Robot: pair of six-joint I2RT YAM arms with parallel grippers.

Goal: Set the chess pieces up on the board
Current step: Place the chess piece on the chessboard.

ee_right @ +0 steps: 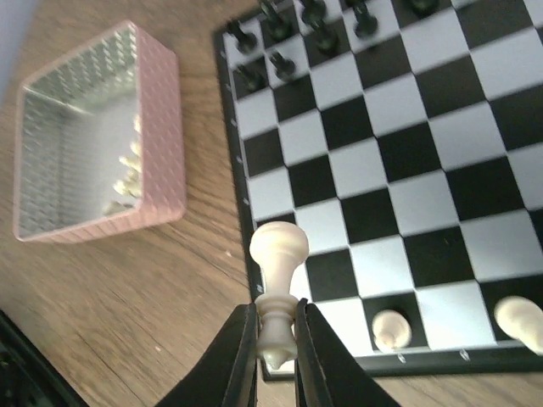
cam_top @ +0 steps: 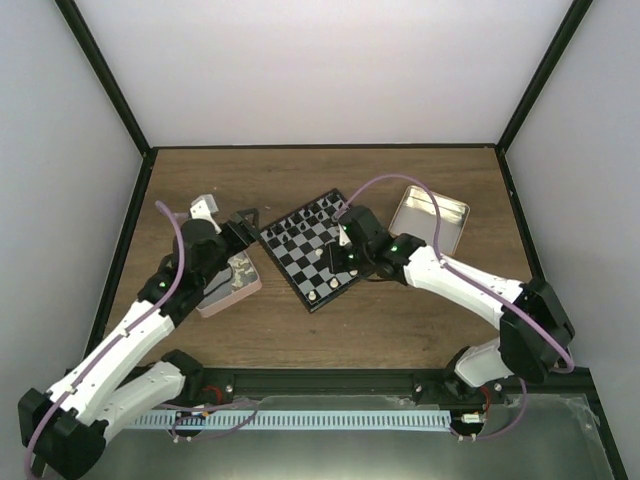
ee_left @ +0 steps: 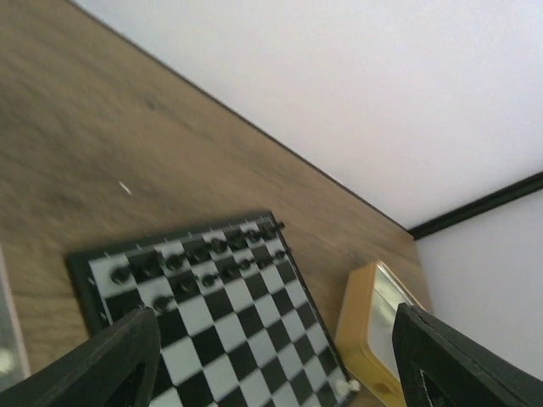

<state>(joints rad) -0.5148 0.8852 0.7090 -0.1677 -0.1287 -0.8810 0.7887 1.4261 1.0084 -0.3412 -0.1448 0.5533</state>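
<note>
The board [cam_top: 305, 250] lies turned at the table's middle, with black pieces [cam_top: 315, 212] along its far side and two cream chess pieces [cam_top: 316, 295] on its near edge. My right gripper [ee_right: 276, 326] is shut on a cream chess piece [ee_right: 277, 250] and holds it over the board's [ee_right: 399, 127] middle, a few rows from two cream pieces [ee_right: 389, 329] standing on the last row. My left gripper [ee_left: 276, 365] is open and empty, hovering at the board's [ee_left: 237, 314] left side; in the top view this gripper [cam_top: 245, 223] is behind the pink tin, at the board's left corner.
A pink tin [cam_top: 232, 285] left of the board holds several cream pieces [ee_right: 127, 178]. A gold-sided open tin [cam_top: 430, 220] lies right of the board and shows in the left wrist view [ee_left: 373, 331]. Black frame posts and white walls enclose the table.
</note>
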